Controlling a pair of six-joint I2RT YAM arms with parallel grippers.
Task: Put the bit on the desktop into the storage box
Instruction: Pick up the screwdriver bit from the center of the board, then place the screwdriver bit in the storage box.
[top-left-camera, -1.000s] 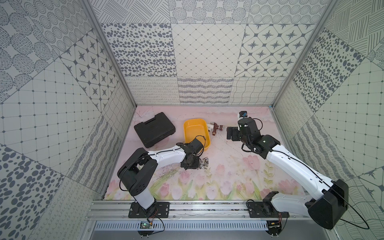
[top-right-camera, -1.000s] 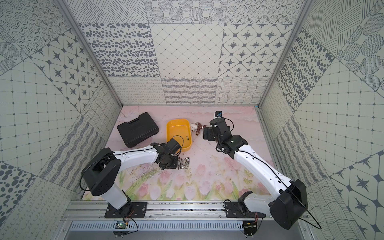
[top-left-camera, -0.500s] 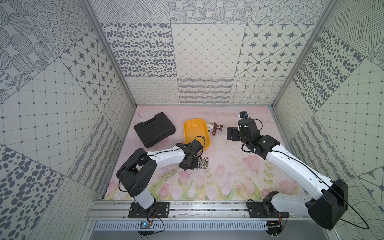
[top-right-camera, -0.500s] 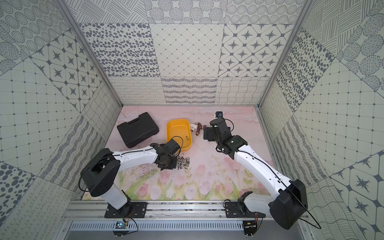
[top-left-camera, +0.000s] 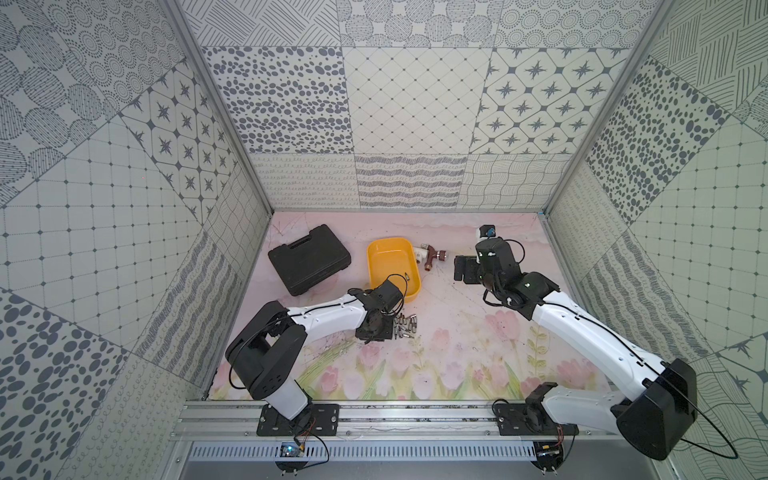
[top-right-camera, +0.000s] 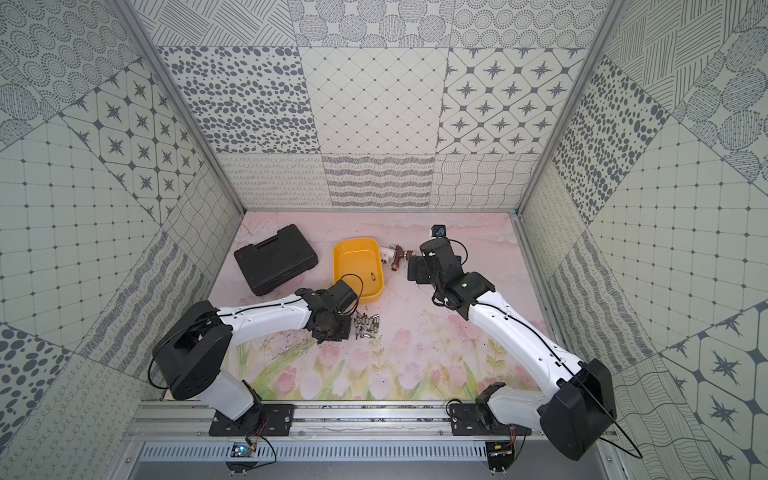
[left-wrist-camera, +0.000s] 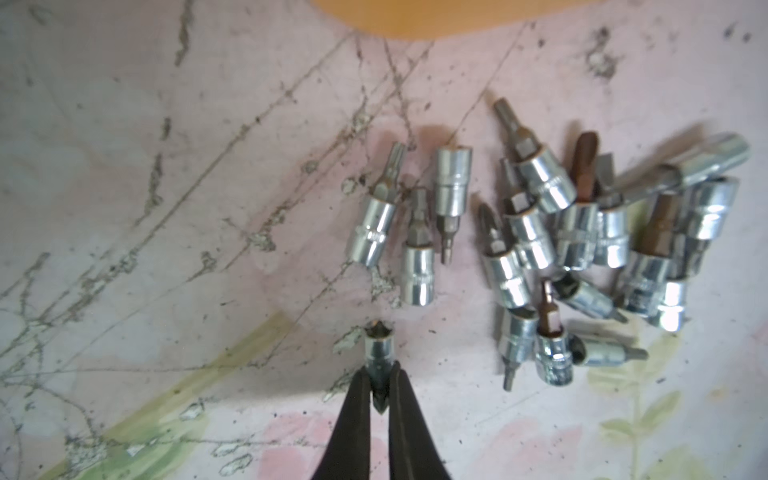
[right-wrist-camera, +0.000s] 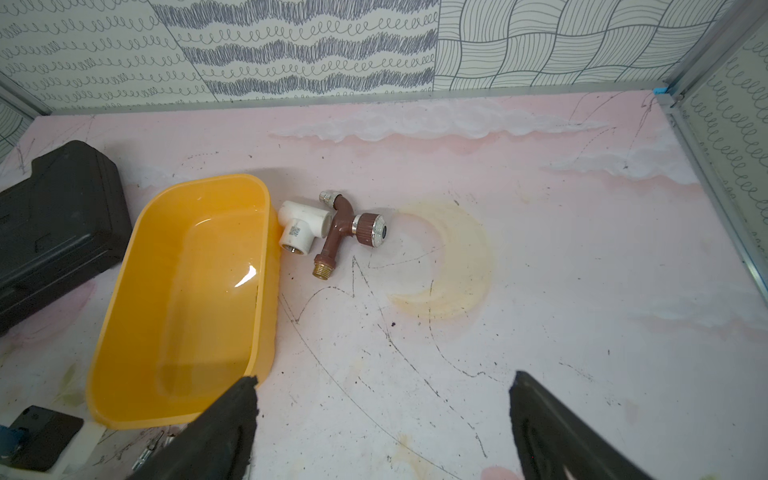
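The pink flowered worktop (top-left-camera: 457, 332) lies just under the left claw (left-wrist-camera: 380, 374). The yellow box (top-left-camera: 388, 262) stands just beyond that claw's fingertips, past the loose bits, with one small metal piece (top-left-camera: 406, 275) already inside, probably a bit. The heap of bits (left-wrist-camera: 582, 249) lies ahead of the left claw and off to one side, near it but not touching.

The left claw is pinched tight on a single bit (left-wrist-camera: 377, 353). Its fingers grip the dark narrow tip, and the chrome barrel sticks out past them, apart from the heap. The right claw (right-wrist-camera: 384, 380) is spread wide and holds nothing, hanging well off to the far side of the box.

The bit looks like hard, stiff steel, dense for its size and not fragile. Its polished barrel is probably slippery. A hold on the thin tip alone may let it pivot, so the collar next to the barrel seems the safer place to grip.
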